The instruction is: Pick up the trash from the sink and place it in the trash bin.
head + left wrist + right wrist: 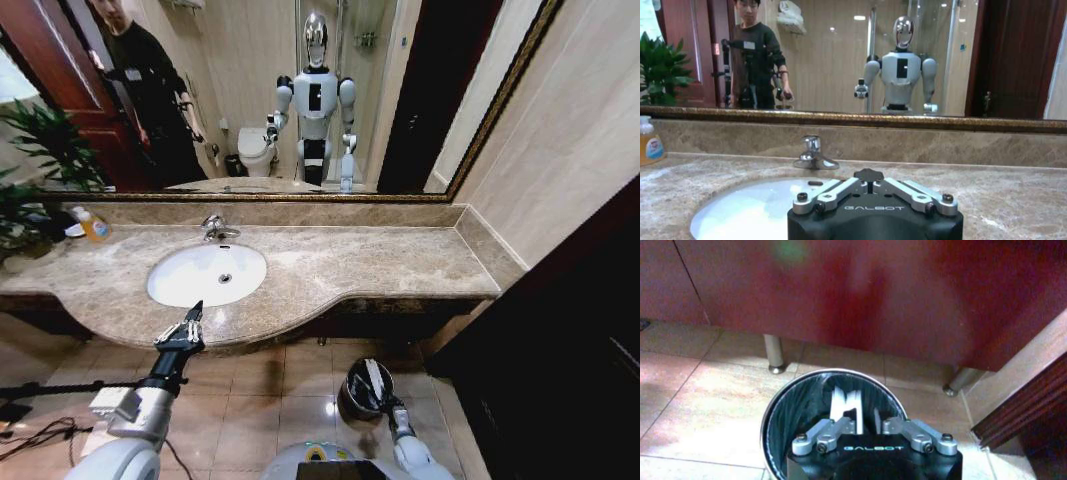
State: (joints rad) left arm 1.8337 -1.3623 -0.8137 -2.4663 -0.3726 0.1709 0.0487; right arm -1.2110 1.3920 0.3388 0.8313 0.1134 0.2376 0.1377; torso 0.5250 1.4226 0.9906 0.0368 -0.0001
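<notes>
Two arms are in play: beside the white oval sink [206, 274] in its beige marble countertop [380, 262], the left gripper [192, 322] hangs with fingers pressed together. Over the dark round trash bin [783, 412], the right gripper [870, 426] holds a flat white packet [840, 402]; release it well inside the rim.

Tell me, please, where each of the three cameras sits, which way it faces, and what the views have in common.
Head view: on the robot's head, looking down at the sink and floor; both arms show.
Left wrist view: on the left arm, facing faucet and mirror; left gripper below.
Right wrist view: on the right arm, looking down into the trash bin; right gripper over it.
Shared: head and left wrist views both show sink, faucet, mirror.
</notes>
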